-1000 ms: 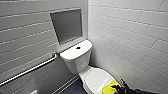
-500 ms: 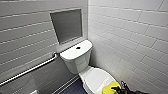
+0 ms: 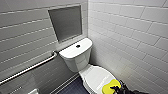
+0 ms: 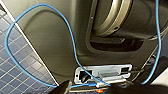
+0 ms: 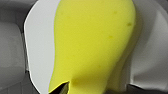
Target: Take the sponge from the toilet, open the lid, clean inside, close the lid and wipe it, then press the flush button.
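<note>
Nearest us, the right gripper [image 3: 117,89] holds the sponge [image 3: 110,85] over the front edge of the lid [image 3: 96,76]. Against the pictures from half a second and a second ago we see the toilet, recess and grab bar sit higher in view while the sponge stays with the gripper, so we judge the work is going on. The gripper is clenched on the sponge. The right wrist view has the yellow foam against white. The lid is down, so opening and cleaning are still to do. Further back on the toilet [image 3: 75,61], the flush button [image 3: 78,46] is untouched. Beyond are the grab bar [image 3: 30,67] and wall recess [image 3: 65,22].
</note>
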Available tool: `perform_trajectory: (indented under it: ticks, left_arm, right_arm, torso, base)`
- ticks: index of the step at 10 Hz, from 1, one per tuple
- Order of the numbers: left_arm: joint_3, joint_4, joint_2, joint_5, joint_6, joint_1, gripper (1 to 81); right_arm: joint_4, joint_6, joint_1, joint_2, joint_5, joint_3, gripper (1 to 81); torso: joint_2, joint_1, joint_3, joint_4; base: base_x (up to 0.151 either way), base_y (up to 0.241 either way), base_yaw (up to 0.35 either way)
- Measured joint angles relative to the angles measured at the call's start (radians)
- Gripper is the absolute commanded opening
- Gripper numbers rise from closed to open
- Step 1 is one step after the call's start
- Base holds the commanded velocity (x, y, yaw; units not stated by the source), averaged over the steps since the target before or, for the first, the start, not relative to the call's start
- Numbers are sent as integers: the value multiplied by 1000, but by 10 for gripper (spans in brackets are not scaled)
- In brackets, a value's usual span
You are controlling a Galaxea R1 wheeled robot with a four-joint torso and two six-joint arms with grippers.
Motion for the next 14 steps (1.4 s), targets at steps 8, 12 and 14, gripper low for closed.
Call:
perform_trajectory:
  ticks: [8, 12, 14]
  left_arm:
    - [0, -3, -6, 0, 0, -7, 811]
    - [0, -30, -19, 0, 0, -7, 811]
    - [0, -32, -14, 1, 0, -7, 811]
  right_arm:
    - [-121, -7, -3, 32, 101, -61, 811]
    - [-219, -7, -51, 73, 303, -147, 811]
    - [-285, -7, -80, 80, 379, -165, 811]
  torso:
    - [0, 0, -17, 0]
    - [0, 0, -17, 0]
    - [0, 0, -17, 0]
  base:
    - [0, 0, 0]
    - [0, 0, 0]
    - [0, 0, 0]
